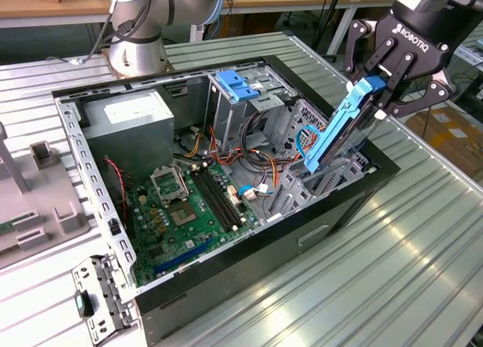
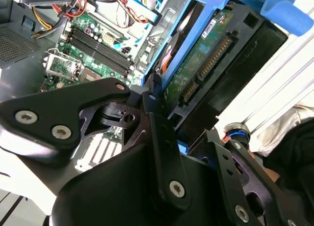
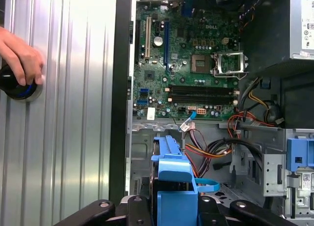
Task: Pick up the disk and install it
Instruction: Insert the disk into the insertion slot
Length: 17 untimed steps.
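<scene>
The disk [image 1: 336,132] stands steeply tilted over the exterior view's right end of the open computer case [image 1: 226,275]. Its blue side rail faces the camera, and its lower end dips into the metal bay [image 1: 317,185] in that corner. My gripper [image 1: 379,87] is shut on the disk's raised upper end. In the second wrist view the disk [image 2: 196,73] shows its green circuit side and connector past my black fingers [image 2: 162,137]. In the first wrist view the disk's blue rail [image 3: 174,184] runs up from between the fingers [image 3: 105,209].
Inside the case lie the motherboard [image 1: 181,204], a grey power supply [image 1: 128,121], a metal cage with a blue cap [image 1: 241,87] and loose cables [image 1: 260,166]. A person's hand [image 3: 19,51] rests on a round black-and-blue knob [image 3: 17,86] on the ribbed table [image 1: 377,287]. The arm's base [image 1: 136,45] stands behind the case.
</scene>
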Each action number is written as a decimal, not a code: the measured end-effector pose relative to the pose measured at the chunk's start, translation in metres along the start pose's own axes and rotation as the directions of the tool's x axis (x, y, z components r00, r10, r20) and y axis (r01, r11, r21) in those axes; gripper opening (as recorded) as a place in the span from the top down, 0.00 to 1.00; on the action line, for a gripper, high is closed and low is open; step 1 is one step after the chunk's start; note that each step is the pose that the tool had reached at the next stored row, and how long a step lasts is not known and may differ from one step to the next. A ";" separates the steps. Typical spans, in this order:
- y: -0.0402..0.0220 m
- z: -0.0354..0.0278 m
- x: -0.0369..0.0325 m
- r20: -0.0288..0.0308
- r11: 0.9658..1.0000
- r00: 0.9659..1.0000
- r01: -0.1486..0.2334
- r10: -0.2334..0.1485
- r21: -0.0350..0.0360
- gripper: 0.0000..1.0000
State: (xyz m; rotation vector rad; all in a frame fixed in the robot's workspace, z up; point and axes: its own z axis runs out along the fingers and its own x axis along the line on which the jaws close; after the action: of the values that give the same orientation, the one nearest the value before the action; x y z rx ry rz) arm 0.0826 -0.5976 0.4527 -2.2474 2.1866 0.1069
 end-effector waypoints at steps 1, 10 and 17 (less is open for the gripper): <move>0.0000 0.0002 0.0000 0.000 1.000 1.000 0.000 0.000 0.000 0.64; -0.0002 0.0037 0.0002 0.000 1.000 1.000 0.000 0.000 0.000 0.64; -0.0004 0.0079 -0.0003 0.000 1.000 1.000 0.000 0.000 0.000 0.64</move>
State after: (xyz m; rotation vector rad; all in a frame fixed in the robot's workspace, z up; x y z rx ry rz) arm 0.0827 -0.5969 0.4448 -2.2474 2.1865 0.1071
